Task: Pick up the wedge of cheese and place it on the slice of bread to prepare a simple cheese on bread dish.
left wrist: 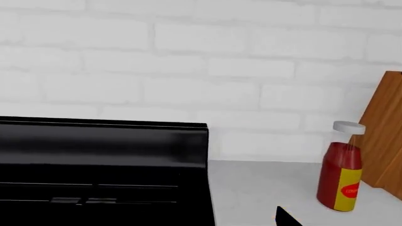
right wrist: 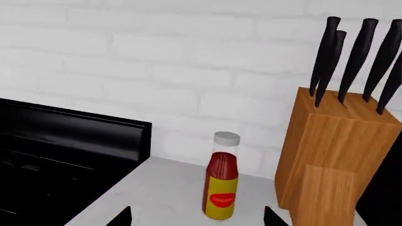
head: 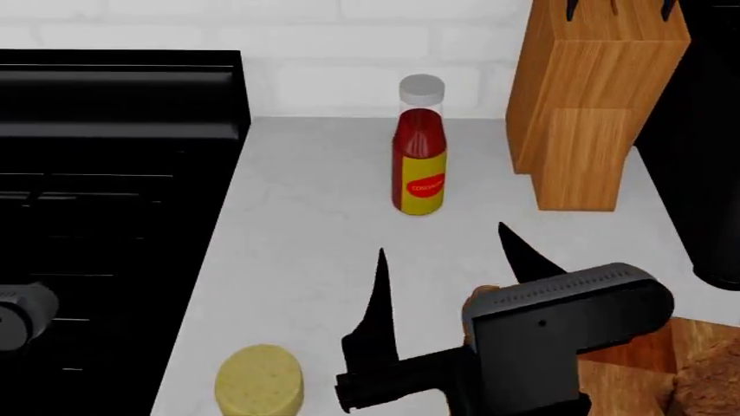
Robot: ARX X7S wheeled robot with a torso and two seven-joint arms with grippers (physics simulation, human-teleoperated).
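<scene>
The wedge of cheese (head: 260, 378) is seen standing upright near the counter's stove-side edge, beside the right gripper (head: 445, 251), whose jaws are spread; the left gripper's state cannot be told.

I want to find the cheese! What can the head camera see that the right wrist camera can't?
Only the head view shows the wedge of cheese on the counter, a corner of the slice of bread, the chequered board, and an open claw.

Only the right wrist view shows the full black knife handles sticking up.

Both show the condiment bottle, the knife block, the black stove, and the white brick wall.
</scene>
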